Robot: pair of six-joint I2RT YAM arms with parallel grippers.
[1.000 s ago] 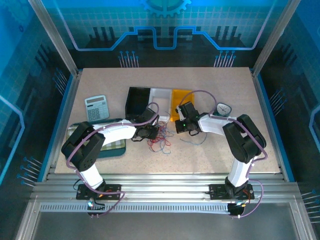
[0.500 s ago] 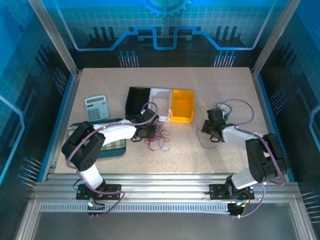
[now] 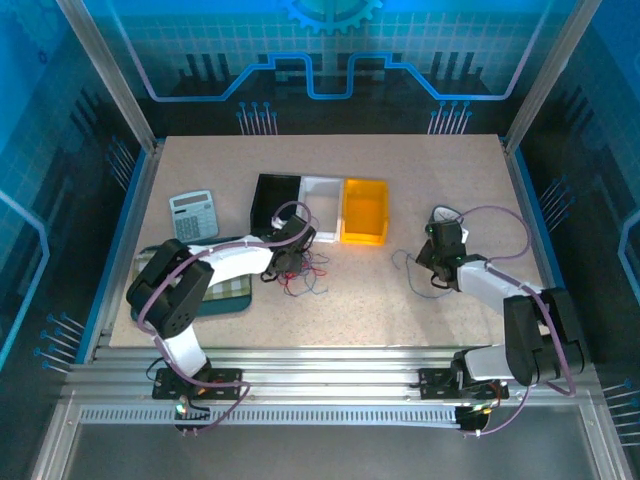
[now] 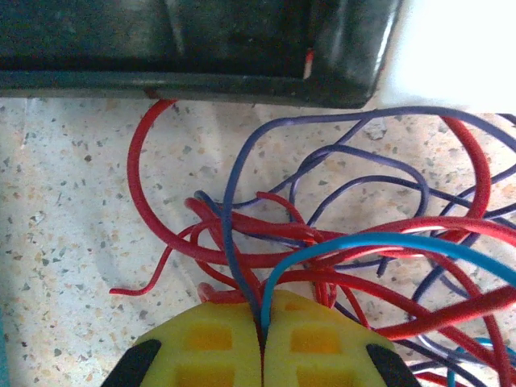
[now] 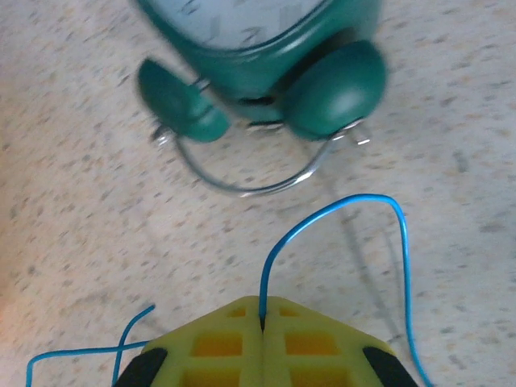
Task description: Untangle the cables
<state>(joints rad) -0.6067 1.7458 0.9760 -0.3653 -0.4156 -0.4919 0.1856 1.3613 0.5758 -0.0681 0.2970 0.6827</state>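
Firmly shut, both tools: left gripper (image 4: pixel 262 337) pinching one purple and one light-blue strand at the seam of its yellow jaws, right gripper (image 5: pixel 262 316) closed on a single light-blue cable (image 5: pixel 343 211). Heaped in red, purple and blue loops at about 7 o'clock of the table (image 3: pixel 440 160) centre, at 6 o'clock of the black bin (image 3: pixel 275 200) and right up against its wall in the left wrist view: the cables (image 4: pixel 355 242). Lying well apart from that heap, toward 3 o'clock, and curling loose at 6 o'clock of a green alarm clock (image 5: pixel 266 48): the lone light-blue cable.

Plenty to go wrong from here. With two strands trapped together on the left, could haul the whole knot along instead of freeing one wire, or cinch the red loops tighter. Could also catch a loop on the black bin's lower edge. On the right, risk of so thin a wire sliding out from between the jaws, or of its free arc hooking the alarm clock's metal handle and dragging the alarm clock across the table.

No brand or label legible anywhere. Dark numerals on the alarm clock face, blurred past reading; keys of the calculator (image 3: pixel 192 215) at 10 o'clock, too small to make out.
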